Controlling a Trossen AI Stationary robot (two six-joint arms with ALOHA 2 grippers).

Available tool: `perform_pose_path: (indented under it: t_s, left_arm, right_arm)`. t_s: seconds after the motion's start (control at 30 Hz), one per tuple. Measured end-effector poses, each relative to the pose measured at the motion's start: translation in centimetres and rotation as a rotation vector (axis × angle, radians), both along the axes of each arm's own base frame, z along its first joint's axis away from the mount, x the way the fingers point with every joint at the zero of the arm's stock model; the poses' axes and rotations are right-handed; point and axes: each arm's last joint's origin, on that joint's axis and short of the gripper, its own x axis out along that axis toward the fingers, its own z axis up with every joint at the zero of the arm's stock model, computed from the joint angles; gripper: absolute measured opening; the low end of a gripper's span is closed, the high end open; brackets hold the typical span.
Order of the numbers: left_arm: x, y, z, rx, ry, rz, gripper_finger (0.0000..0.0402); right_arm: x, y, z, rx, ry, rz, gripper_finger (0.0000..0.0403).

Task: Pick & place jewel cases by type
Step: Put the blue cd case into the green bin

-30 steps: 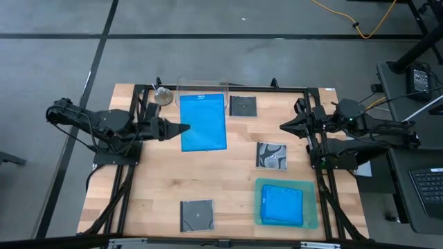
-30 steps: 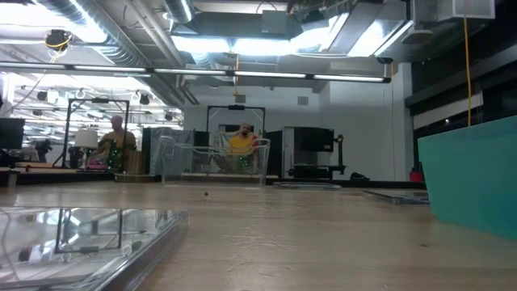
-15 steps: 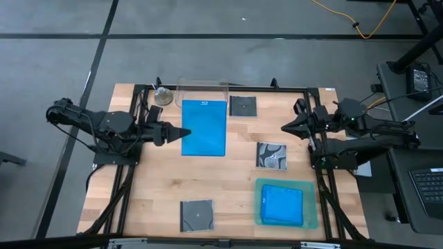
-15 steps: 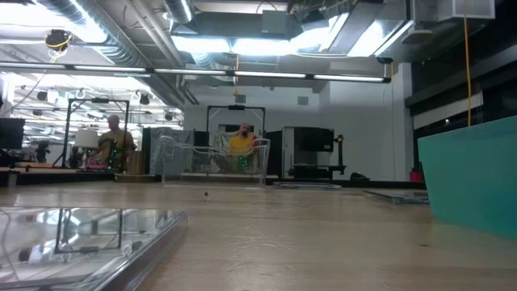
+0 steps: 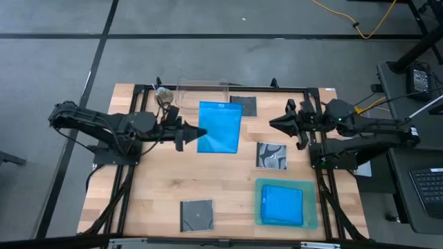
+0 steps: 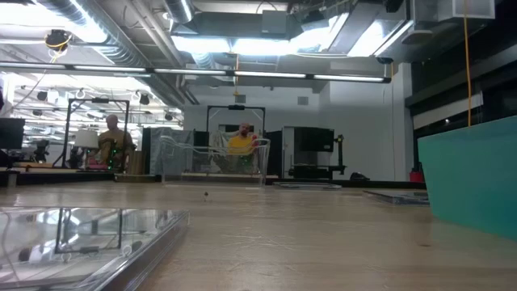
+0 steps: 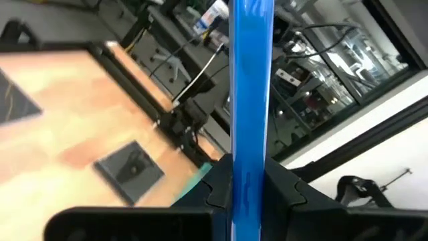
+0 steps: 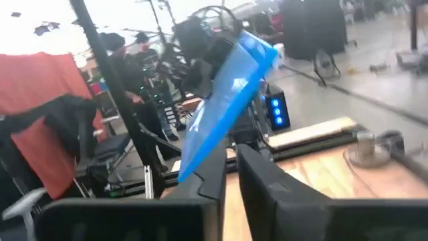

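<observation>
Wooden table, left gripper clamped on blue jewel case near centre, right gripper at three o'clock, fingers barely parted, nothing between them

A blue case stands edge-on, pinched between the left gripper fingers. Past it at nine o'clock lies the wooden table, a dark square case flat on it near the black frame rail. A second dark case shows at the table's far edge.
</observation>
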Motion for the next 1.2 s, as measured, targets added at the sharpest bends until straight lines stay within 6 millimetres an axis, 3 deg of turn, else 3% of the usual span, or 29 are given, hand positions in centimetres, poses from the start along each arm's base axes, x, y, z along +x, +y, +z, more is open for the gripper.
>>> perform_pose_path:
  t_s: [0.3,0.6,0.87,1.2]
  left_arm:
    - [2.4,1.1,-0.6,0.122,-0.025,-0.013,0.0033]
    - [4.0,1.7,-1.4,0.178,-0.018,-0.041,0.0033]
    - [4.9,1.6,-1.8,0.202,-0.027,-0.043,0.0033]
    - [5.8,1.9,-2.1,0.198,-0.065,-0.051,0.0033]
  right_arm:
    - [1.5,-0.1,-0.5,0.204,0.031,0.006,0.0137]
    - [2.9,-0.1,-0.6,0.307,0.002,0.010,0.0195]
    - [4.4,-0.2,-1.3,0.349,0.012,0.012,0.0217]
    - [6.4,-0.3,-2.2,0.350,0.014,0.026,0.0217]
